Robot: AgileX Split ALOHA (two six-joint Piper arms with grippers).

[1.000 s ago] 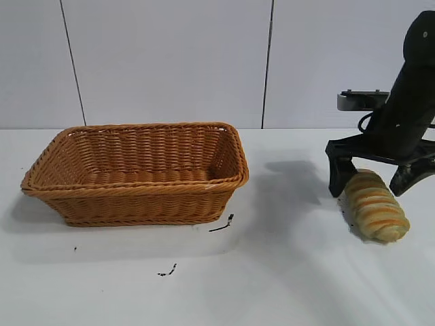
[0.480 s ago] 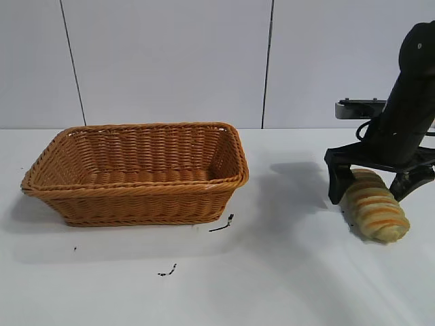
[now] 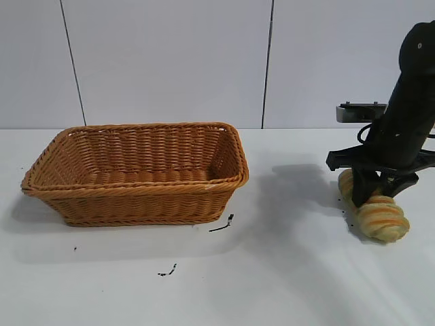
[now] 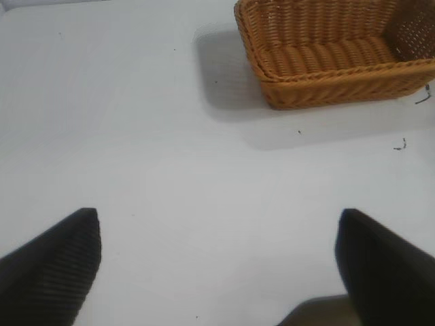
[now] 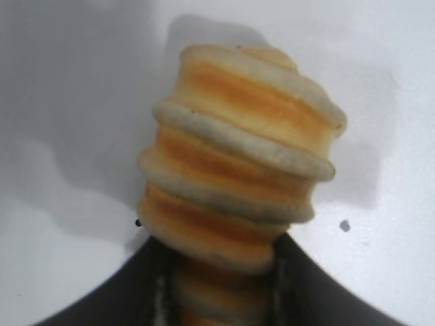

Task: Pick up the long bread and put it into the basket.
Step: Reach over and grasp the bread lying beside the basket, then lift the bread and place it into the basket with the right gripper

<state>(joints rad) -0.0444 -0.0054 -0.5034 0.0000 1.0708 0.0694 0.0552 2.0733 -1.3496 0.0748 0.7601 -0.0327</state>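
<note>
White tabletop is seen throughout; the striped tan long bread (image 3: 376, 208) lies well right of the orange-brown wicker basket (image 3: 136, 173), pinched crosswise by the right gripper (image 3: 376, 193).

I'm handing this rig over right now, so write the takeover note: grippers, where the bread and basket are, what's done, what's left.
Right gripper: shut on the long bread, which lies on the table at the right side; not lifted yet.
Left gripper: open, holding nothing, over bare table well away from the basket.
Basket: on the table at left, nothing in it.
Done: the grasp on the bread.
Left: lift the bread, carry it across to the basket, release it inside.
</note>
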